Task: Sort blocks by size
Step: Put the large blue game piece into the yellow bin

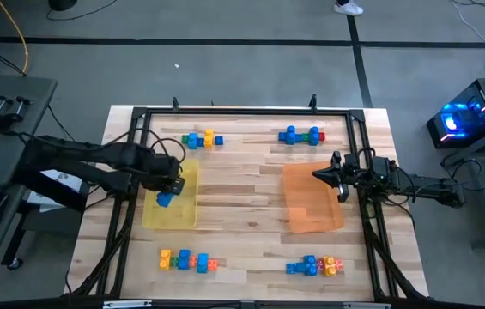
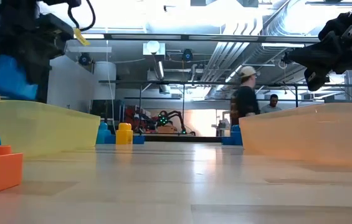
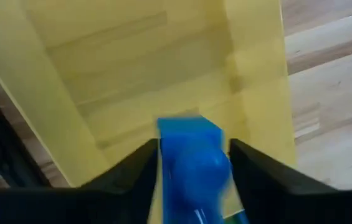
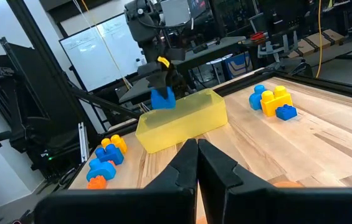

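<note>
Left claw (image 1: 170,190) was held over the yellow tray (image 1: 173,215) near the desk's left edge, its fingers opening to release a blue block (image 3: 191,163). Right claw (image 1: 326,175) was kept closed and empty above the orange tray (image 1: 311,210).

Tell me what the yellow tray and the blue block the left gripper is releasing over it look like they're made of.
Yellow tray: likely translucent plastic, since the wood grain shows through its floor. Blue block in the left gripper: probably glossy moulded plastic, with a rounded stud and soft sheen.
</note>
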